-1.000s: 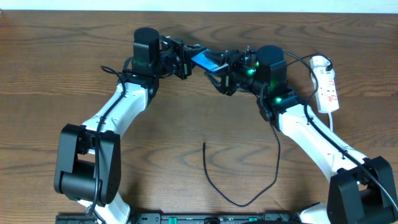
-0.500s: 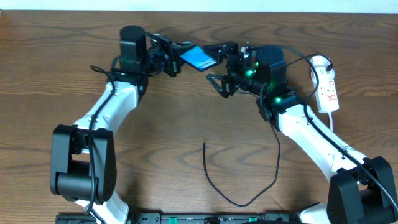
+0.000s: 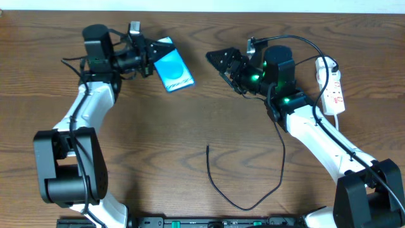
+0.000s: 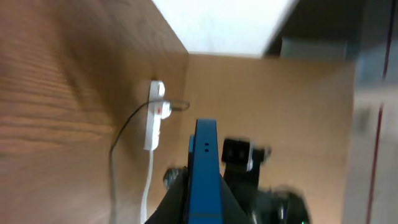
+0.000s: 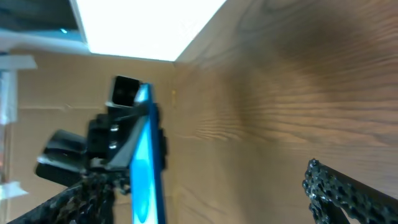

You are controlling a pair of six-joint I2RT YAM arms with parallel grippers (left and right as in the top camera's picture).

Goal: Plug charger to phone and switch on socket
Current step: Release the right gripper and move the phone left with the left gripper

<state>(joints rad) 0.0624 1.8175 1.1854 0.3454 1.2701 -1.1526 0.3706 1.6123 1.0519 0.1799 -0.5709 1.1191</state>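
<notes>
Left claw (image 3: 149, 53) clamped on phone (image 3: 174, 69); right claw (image 3: 224, 67) spread apart; charger (image 3: 218, 187) on table (image 3: 152, 145).

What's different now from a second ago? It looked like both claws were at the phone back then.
The right gripper opened wide and let go of the phone. The left gripper, still shut on the phone, carried it away toward its own side, well clear of the other claw. The charger cable and the socket lie where they were.
</notes>
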